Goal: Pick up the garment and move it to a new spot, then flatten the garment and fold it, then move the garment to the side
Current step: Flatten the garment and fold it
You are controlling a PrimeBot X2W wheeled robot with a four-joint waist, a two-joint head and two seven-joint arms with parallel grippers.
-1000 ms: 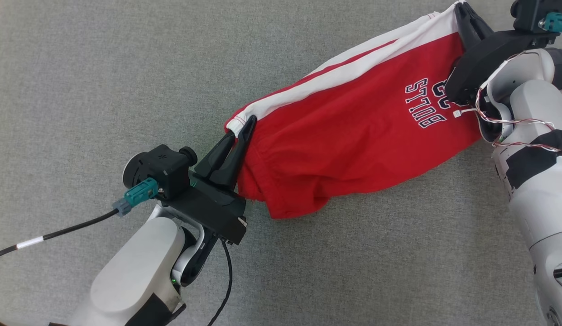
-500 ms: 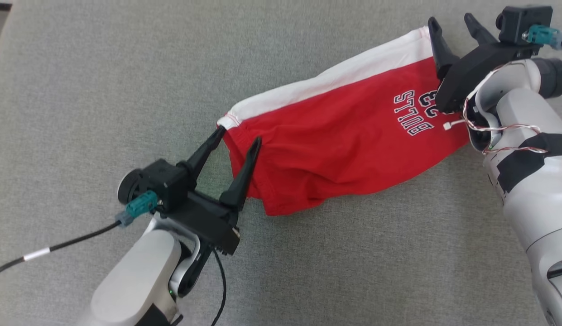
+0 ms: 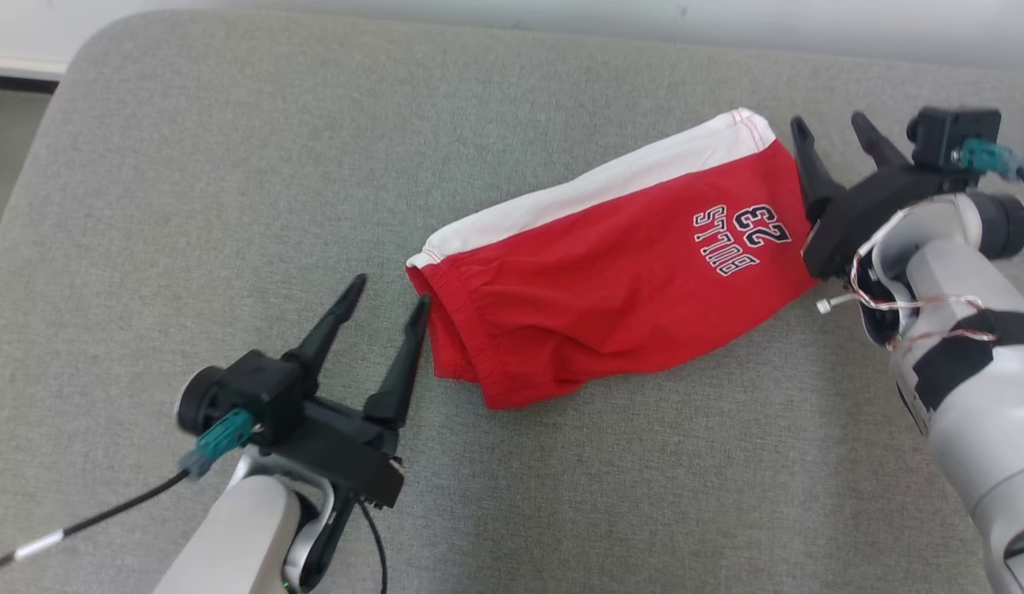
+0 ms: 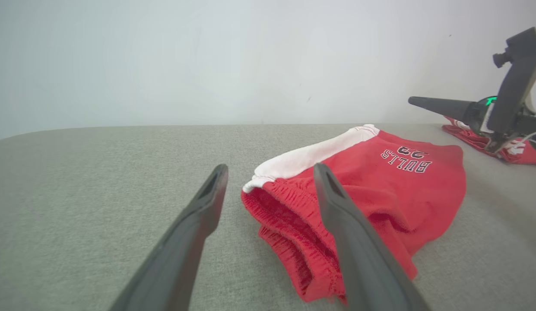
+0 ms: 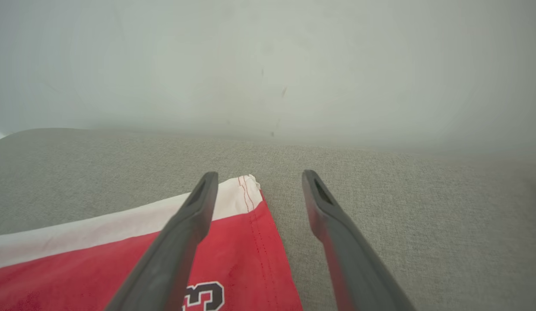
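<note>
Both claws have just let go. A second ago each was pinched on one end of the garment (image 3: pixel 611 272). Now the left gripper (image 3: pixel 389 290) stands with its jaws spread and nothing between them, and its inner finger is just beside the waistband end. The right gripper (image 3: pixel 828 121) is equally wide and empty, with its inner finger alongside the hem corner.

The red shorts lie slack on the grey cushion (image 3: pixel 231 165) in the stretch between the two claws, white stripe on the far side. The near edge is bunched and the waistband is rumpled, not flat. I judge the move to a new spot done, with flattening and folding still to come.

Ahead of the right claw the cushion soon ends at the wall (image 3: pixel 561 12), so room there is tight. Outward of the left claw and back toward the robot the cloth surface lies bare and wide, with its rounded corner well off.
</note>
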